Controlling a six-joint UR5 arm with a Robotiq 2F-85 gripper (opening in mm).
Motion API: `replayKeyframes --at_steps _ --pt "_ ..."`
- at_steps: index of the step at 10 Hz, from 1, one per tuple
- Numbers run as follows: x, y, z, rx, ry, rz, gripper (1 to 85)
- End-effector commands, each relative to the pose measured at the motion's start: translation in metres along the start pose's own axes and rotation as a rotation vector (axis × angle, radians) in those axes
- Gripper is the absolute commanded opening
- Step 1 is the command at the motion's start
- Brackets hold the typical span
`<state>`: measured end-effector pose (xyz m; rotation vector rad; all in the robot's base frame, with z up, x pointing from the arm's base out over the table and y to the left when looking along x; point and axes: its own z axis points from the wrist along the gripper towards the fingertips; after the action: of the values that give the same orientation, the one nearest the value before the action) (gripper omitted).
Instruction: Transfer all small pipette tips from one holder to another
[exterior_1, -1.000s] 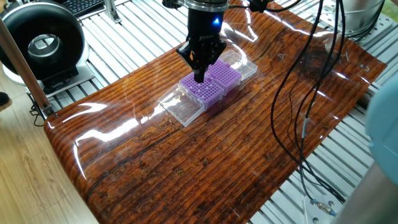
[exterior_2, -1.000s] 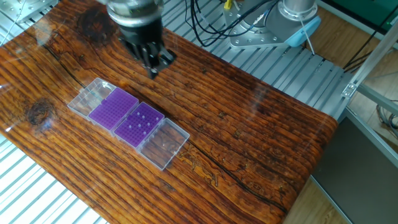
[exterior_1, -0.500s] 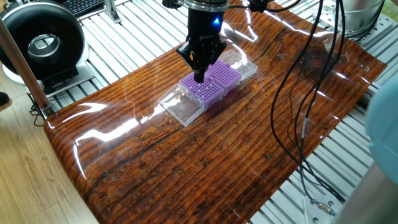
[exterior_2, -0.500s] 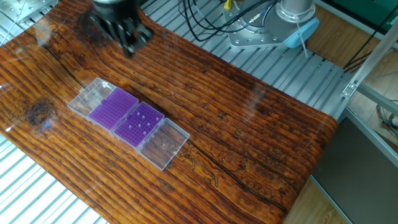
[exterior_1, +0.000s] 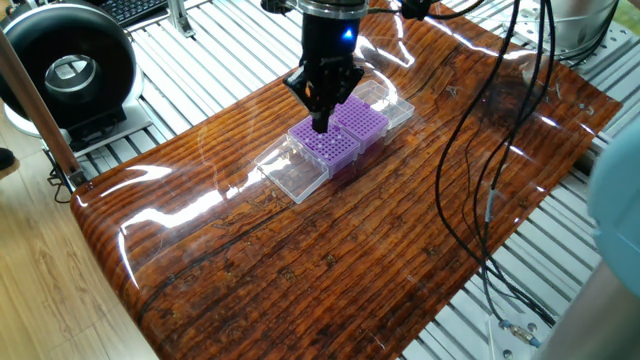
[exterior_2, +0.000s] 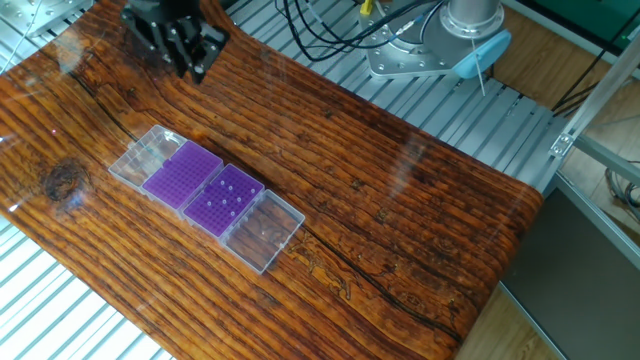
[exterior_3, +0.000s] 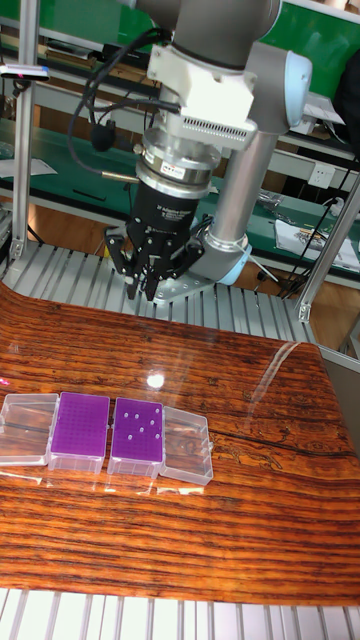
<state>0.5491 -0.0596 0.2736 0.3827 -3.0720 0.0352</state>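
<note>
While both purple racks (exterior_3: 108, 432) lay side by side — lids open, one dotted with white tips (exterior_3: 140, 427) — the gripper (exterior_3: 150, 283) hovered above them, grip unclear.

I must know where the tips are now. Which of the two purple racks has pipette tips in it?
The rack with white tips, the right one in the tall fixed view, shows several white dots; the empty rack beside it shows only plain holes.

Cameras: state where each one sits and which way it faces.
One fixed view: high off a table corner, looking down; hand over the purple racks.
The other fixed view: high opposite, looking down; hand near the table's far edge.
Tall fixed view: in front, facing the arm and hand.
All three share the racks.
</note>
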Motion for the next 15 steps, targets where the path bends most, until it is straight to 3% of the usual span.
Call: replayKeyframes --at_steps 1,4,7,10,12,13,15 --pt "-0.026 0.018 0.003 -0.038 -0.036 0.029 30.7" --pt "-0.036 0.025 0.015 -0.059 -0.062 0.032 33.7" --pt "-0.051 0.027 0.028 -0.04 -0.082 0.06 33.3" --pt "-0.057 0.035 0.026 -0.076 -0.099 0.147 32.7" --pt "-0.067 0.033 0.022 -0.054 -0.114 0.185 32.7" --pt "-0.074 0.037 0.022 -0.061 -0.122 0.18 32.7" --pt "-0.076 0.04 0.026 -0.045 -0.104 0.165 32.7"
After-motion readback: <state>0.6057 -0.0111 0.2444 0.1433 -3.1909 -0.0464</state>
